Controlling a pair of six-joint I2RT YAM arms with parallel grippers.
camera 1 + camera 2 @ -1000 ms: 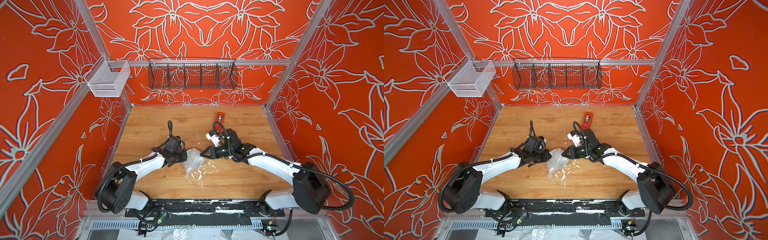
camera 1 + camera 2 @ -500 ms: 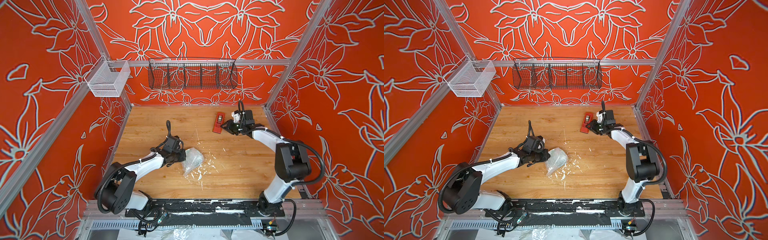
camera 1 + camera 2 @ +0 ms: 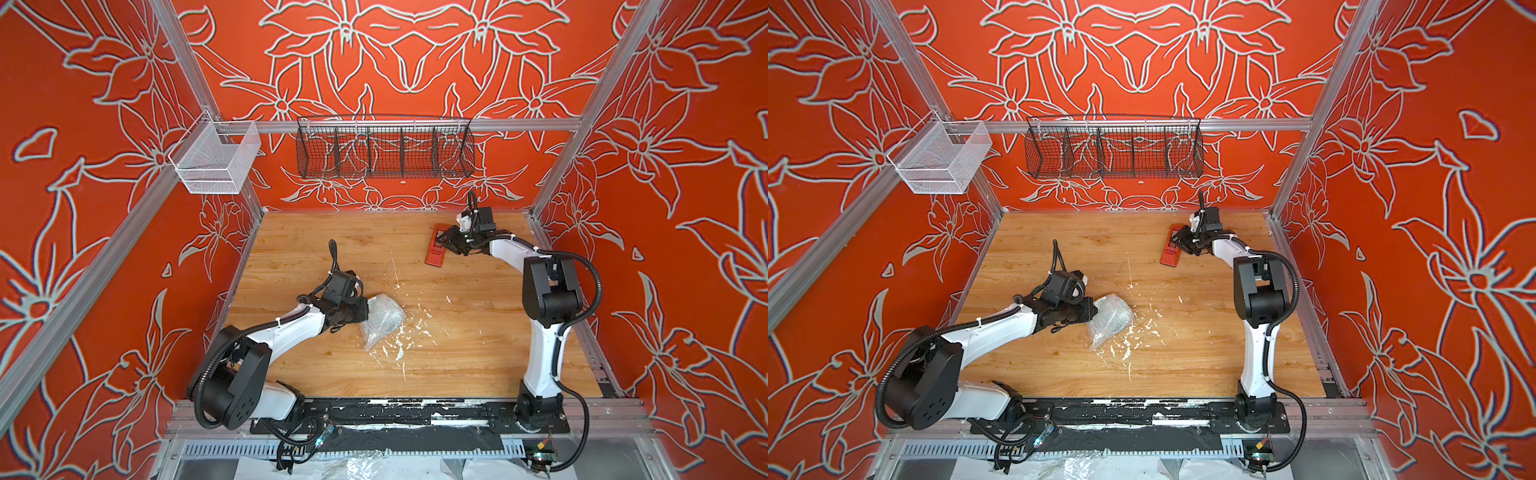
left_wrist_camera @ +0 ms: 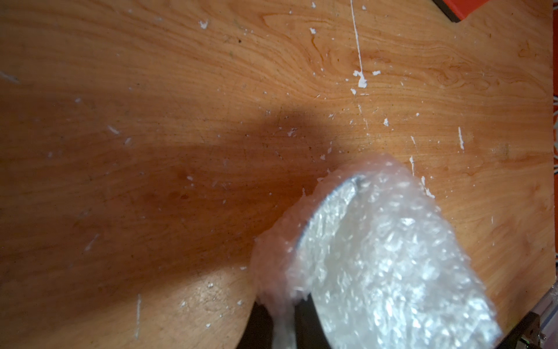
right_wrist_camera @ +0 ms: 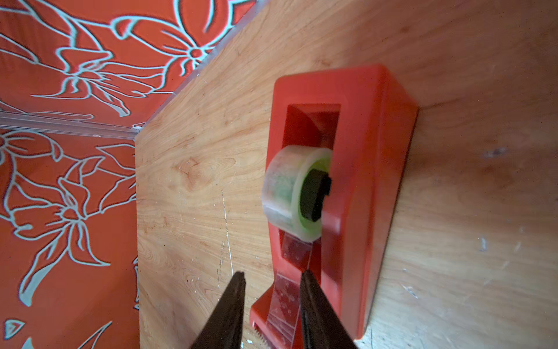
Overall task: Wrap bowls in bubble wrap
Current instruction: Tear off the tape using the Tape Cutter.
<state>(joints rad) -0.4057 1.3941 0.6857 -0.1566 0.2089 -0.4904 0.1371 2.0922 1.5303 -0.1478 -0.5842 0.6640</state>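
The bubble wrap [image 3: 383,318] [image 3: 1111,318] lies as a bunched whitish bundle on the wooden table, left of the middle. The bowl is hidden inside it; only a curved grey edge shows through the wrap [image 4: 377,256] in the left wrist view. My left gripper [image 3: 363,311] [image 3: 1094,309] [image 4: 282,314] is at the bundle's left side, shut on a pinched fold of the wrap. My right gripper [image 3: 446,243] [image 3: 1179,245] [image 5: 273,276] is far off at the back right. It stands open over the cutter end of the red tape dispenser [image 5: 362,181], its fingers either side of the tape strip.
The red tape dispenser [image 3: 436,249] [image 3: 1170,251] holds a clear tape roll [image 5: 294,193] and lies near the back wall. A black wire basket [image 3: 384,147] and a white mesh basket [image 3: 214,160] hang above the table. White flecks [image 3: 399,345] litter the wood by the bundle.
My right arm left the bundle and swung to the back right, over the tape dispenser, its jaws a little wider. The left arm and the bundle have stayed put.
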